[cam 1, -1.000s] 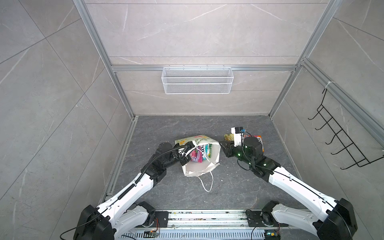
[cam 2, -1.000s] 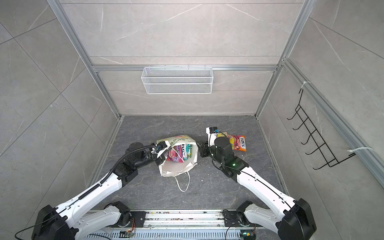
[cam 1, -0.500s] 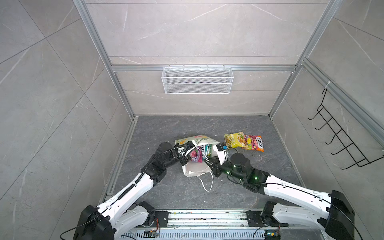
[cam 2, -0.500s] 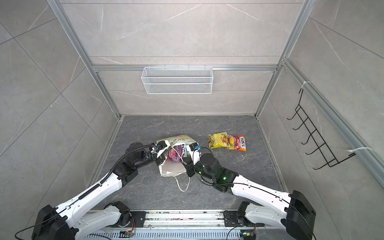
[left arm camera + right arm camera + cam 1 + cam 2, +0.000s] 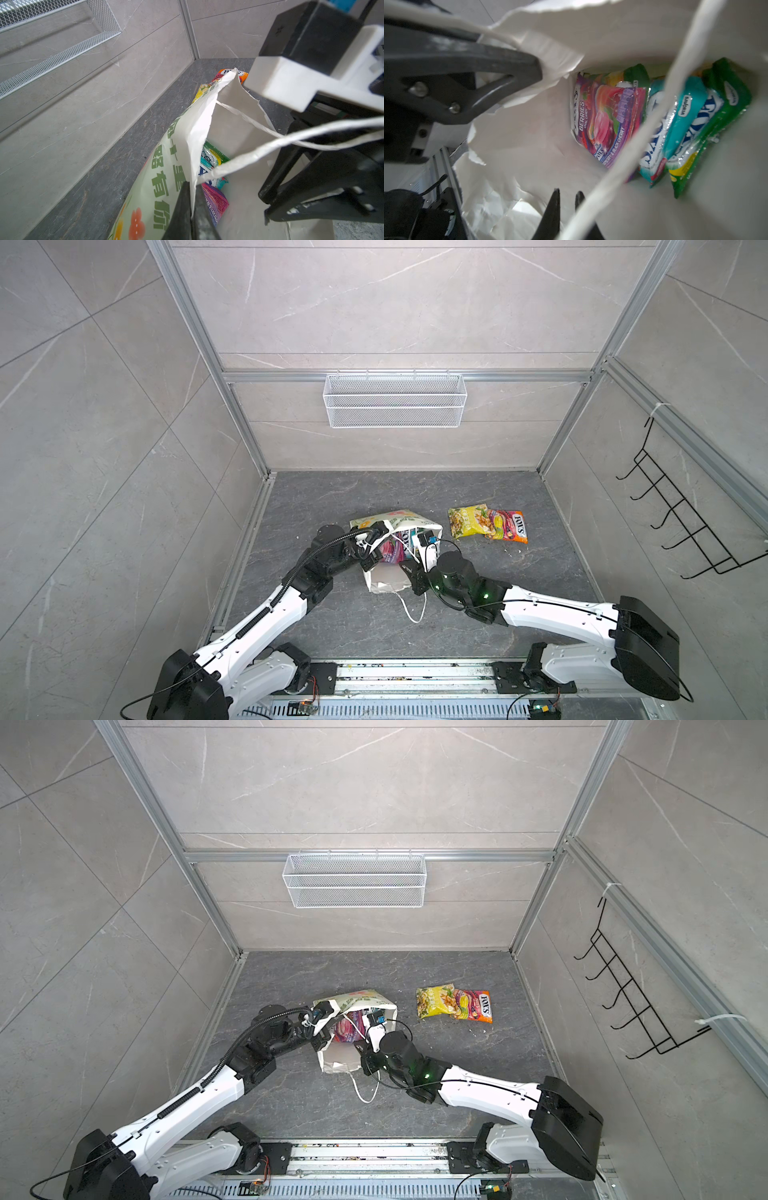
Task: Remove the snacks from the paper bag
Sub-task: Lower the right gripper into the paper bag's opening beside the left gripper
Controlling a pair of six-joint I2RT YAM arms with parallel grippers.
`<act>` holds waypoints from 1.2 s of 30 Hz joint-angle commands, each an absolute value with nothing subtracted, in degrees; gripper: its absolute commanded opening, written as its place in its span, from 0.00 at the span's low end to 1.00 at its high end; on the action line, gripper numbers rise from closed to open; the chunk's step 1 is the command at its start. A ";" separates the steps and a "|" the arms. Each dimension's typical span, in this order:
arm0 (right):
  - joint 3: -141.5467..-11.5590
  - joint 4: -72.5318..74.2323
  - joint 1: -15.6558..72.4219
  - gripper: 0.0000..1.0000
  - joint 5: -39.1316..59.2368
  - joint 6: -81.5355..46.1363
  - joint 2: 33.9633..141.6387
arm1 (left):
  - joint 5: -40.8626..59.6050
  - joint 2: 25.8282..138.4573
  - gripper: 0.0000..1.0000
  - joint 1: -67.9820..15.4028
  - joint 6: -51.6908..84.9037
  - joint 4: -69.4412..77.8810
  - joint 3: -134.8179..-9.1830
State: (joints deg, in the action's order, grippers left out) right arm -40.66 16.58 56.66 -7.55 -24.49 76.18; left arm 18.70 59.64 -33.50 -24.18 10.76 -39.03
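Mid-floor, your left gripper pinched the rim of the paper bag; your right gripper, jaws narrowly parted, sat inside near the snacks. Two packets on open floor escaped the right wrist view.

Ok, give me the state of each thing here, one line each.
paper bag: mouth open.
left gripper: shut on the bag's rim.
right gripper: slightly open, empty, at bag's mouth.
purple packet: in bag.
teal packet: in bag.
green packet: in bag.
yellow packet: out, on tabletop.
orange packet: out, touching yellow packet.
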 commanded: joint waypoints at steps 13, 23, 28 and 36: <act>-48.93 14.33 54.69 0.26 -15.03 -30.27 88.22 | 23.00 59.77 0.00 -33.98 -21.80 14.48 -41.32; -52.12 11.05 52.24 0.41 -13.74 -32.98 91.73 | 23.69 59.76 0.00 -34.19 -21.44 13.80 -41.84; -52.65 9.84 50.81 0.44 -12.50 -34.30 92.02 | 23.93 61.16 0.00 -34.30 -21.45 13.49 -42.59; -55.40 7.97 50.27 0.49 -11.60 -33.76 95.45 | 24.01 62.44 0.00 -34.80 -21.65 13.69 -43.30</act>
